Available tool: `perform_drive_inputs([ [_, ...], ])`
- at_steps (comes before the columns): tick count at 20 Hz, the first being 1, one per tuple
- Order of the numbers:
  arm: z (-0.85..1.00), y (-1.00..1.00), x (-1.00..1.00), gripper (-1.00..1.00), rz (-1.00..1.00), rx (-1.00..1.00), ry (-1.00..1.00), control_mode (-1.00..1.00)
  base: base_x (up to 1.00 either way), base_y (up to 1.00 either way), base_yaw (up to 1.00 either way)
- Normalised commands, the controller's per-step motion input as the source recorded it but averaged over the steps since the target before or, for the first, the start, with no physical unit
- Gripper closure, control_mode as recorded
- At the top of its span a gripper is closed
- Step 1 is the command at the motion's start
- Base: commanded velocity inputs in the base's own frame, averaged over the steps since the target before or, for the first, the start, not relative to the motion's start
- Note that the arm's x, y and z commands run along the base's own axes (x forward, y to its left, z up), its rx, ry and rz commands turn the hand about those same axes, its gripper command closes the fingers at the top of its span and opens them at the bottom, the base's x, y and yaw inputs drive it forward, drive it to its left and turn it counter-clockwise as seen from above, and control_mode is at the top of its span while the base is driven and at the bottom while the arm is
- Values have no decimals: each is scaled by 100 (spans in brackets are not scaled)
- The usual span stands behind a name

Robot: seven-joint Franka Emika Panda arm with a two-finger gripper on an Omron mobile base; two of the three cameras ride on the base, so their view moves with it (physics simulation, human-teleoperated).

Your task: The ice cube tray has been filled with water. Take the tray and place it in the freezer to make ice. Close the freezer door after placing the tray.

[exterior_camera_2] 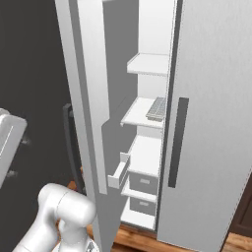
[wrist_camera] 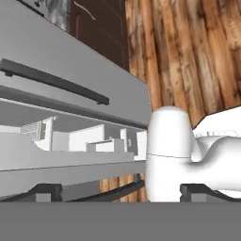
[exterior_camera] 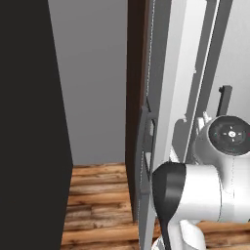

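Observation:
The ice cube tray (exterior_camera_2: 156,109) lies flat on a middle white shelf inside the freezer (exterior_camera_2: 147,147), its grid of small grey cells facing up. In the hand view, which is rolled sideways, the tray (wrist_camera: 35,130) shows small within the open compartment. The freezer door (exterior_camera_2: 88,98) stands swung open, with a white bin on its inner side, and appears edge-on in the left base view (exterior_camera: 151,122). My gripper (wrist_camera: 122,192) is open and holds nothing. It sits outside the freezer door (wrist_camera: 56,167), whose dark bar handle (wrist_camera: 117,189) runs close by my fingertips (wrist_camera: 47,190).
The plain grey door (exterior_camera_2: 211,123) with its dark handle stays shut to the right of the compartment. A tall black unit (exterior_camera: 29,122) stands at the left, with a grey wall behind. Wooden floor (exterior_camera: 97,205) lies below. Grey drawers (exterior_camera_2: 142,184) sit under the shelves.

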Motion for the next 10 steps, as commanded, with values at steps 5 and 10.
perform_drive_inputs([
  [5,-25,85,61,-100,0,-12,8,-100,0,0,0],
  [10,-16,76,88,-100,0,-10,24,-100,0,0,0],
])
